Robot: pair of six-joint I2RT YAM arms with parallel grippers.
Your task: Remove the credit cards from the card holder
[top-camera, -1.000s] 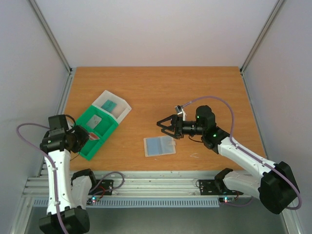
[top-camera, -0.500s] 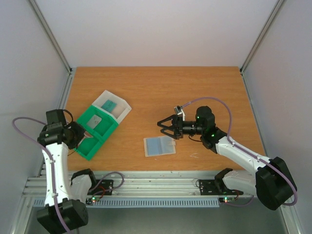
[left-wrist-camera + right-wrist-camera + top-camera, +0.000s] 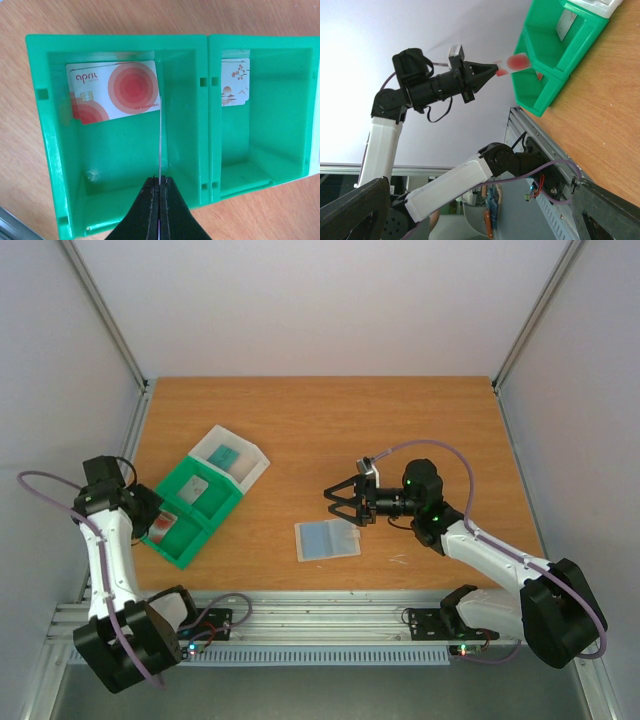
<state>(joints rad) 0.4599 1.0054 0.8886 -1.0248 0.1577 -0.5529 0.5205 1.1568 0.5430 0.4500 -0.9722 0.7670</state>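
The card holder [image 3: 327, 538], a pale bluish sleeve, lies flat on the table near the middle. My right gripper [image 3: 339, 502] hangs open just beyond it, with nothing between its fingers [image 3: 355, 210]. My left gripper [image 3: 150, 517] is shut on a white credit card with red circles [image 3: 517, 61]. It holds that card over the near compartment of the green tray [image 3: 176, 552]. In the left wrist view the jaws [image 3: 159, 187] pinch the card's thin edge, and the face [image 3: 117, 90] in view is of another card lying in that compartment. A pale card [image 3: 235, 82] lies in the adjoining compartment, and a teal card [image 3: 223, 453] lies in the clear box.
The green tray [image 3: 207, 115] and the clear box [image 3: 232, 455] stand together at the table's left side. The metal rail [image 3: 300, 615] with both arm bases runs along the near edge. The enclosure walls stand close on the left and right.
My left arm has drawn back to the left with the red card, from the tray's middle towards its near end. The right arm has barely moved.
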